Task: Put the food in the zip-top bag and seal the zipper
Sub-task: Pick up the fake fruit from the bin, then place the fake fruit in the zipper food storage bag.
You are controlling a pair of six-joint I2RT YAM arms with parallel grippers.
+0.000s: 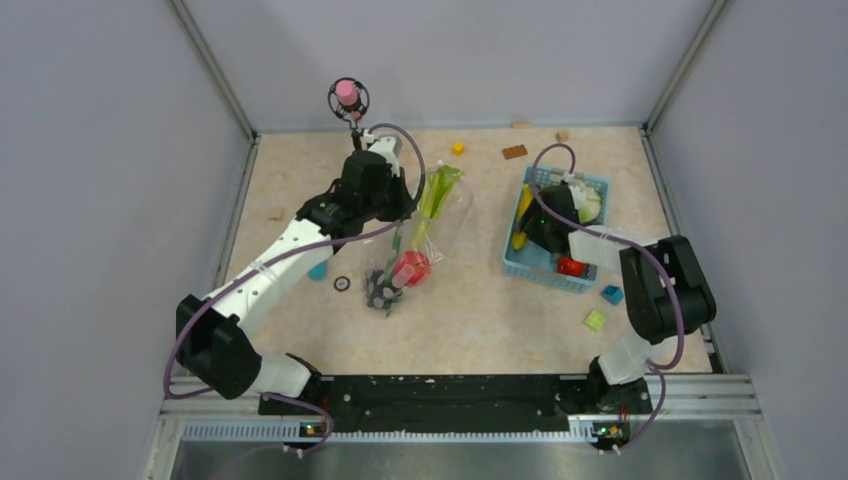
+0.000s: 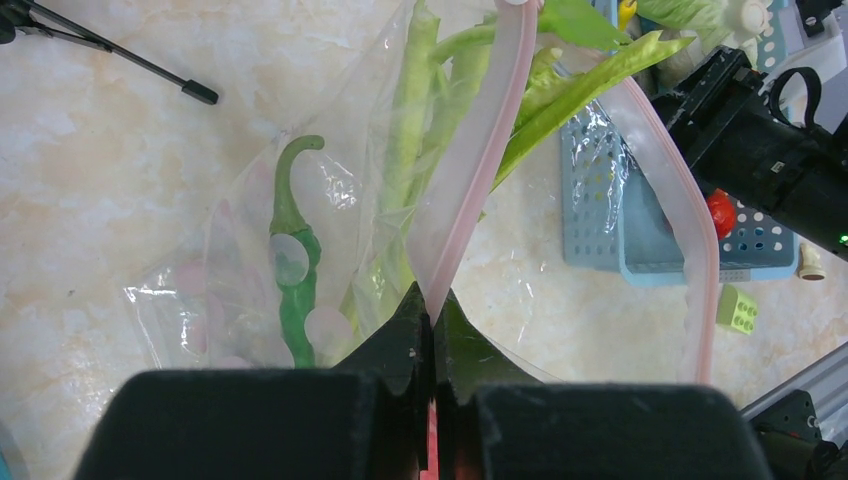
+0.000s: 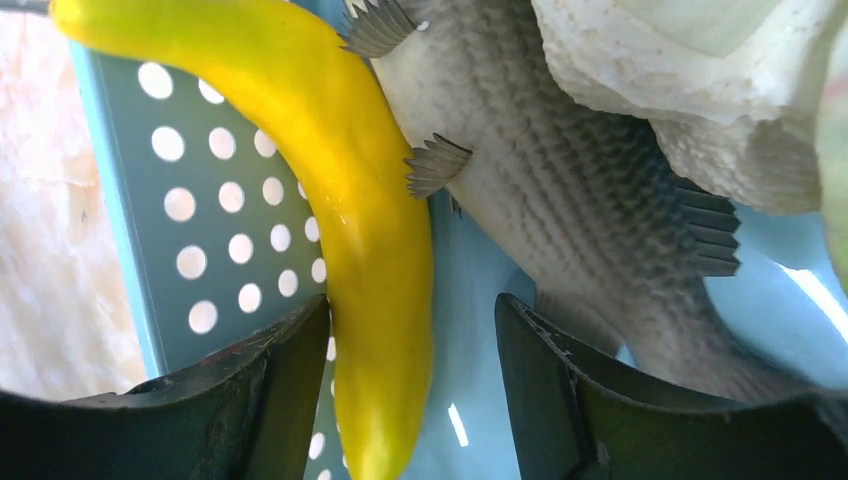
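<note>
The clear zip-top bag (image 1: 425,235) lies mid-table with leafy green stalks (image 1: 437,192), a red round fruit (image 1: 411,268) and a dark grape bunch (image 1: 381,293) inside. My left gripper (image 1: 403,207) is shut on its pale pink zipper (image 2: 470,190) and holds the mouth up (image 2: 433,302). A green pod (image 2: 291,275) and the stalks (image 2: 418,130) show through the plastic. My right gripper (image 1: 541,214) is down in the light-blue basket (image 1: 588,183). It is open (image 3: 412,302) around the yellow pepper (image 3: 370,250), which touches the left finger. The cauliflower (image 3: 690,90) lies beside it.
A grey toy fish (image 3: 560,190) lies in the basket next to the pepper, and a red fruit (image 1: 570,266) sits at its near end. Small blocks (image 1: 457,148) (image 1: 514,152) (image 1: 611,294) (image 1: 595,320) (image 1: 318,270) are scattered about. A pink-topped tripod (image 1: 347,97) stands at the back.
</note>
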